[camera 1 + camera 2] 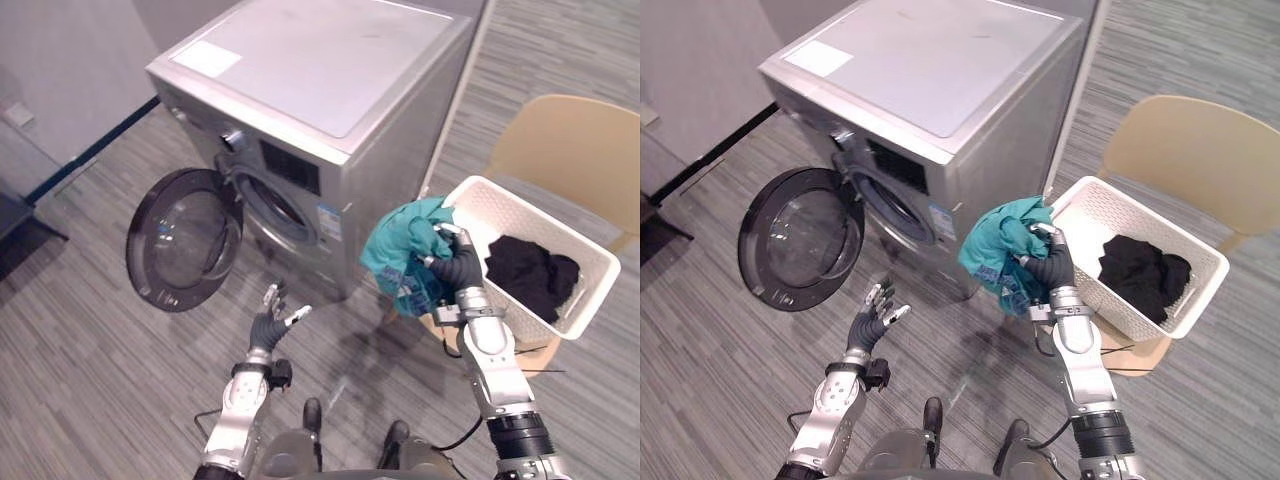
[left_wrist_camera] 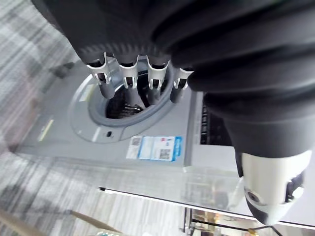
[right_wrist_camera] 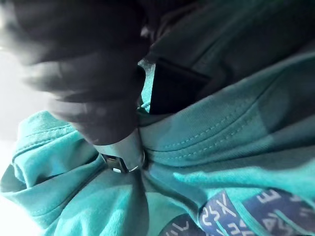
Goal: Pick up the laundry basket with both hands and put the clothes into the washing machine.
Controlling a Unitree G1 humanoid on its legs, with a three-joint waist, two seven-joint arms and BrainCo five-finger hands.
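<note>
One teal garment (image 1: 405,250) bunched in curled right hand (image 1: 455,266), beside basket (image 1: 492,208); black garment (image 1: 530,270) inside; left hand (image 1: 268,326) relaxed, empty, near washer door (image 1: 180,240). Cloth likely soft, light, floppy: grip mid-bunch.

The silver front-loading washing machine (image 1: 320,70) stands on the floor with its round dark-glass door (image 1: 185,240) swung wide open, the drum opening (image 1: 275,205) exposed. Just beside it, the white lattice laundry basket (image 1: 540,225) sits tilted on a tan chair (image 1: 580,150) with a crumpled black garment (image 1: 530,270) inside. A bunched teal garment (image 1: 400,250) hangs in the right hand (image 1: 455,265), lifted at the basket's near corner.
</note>
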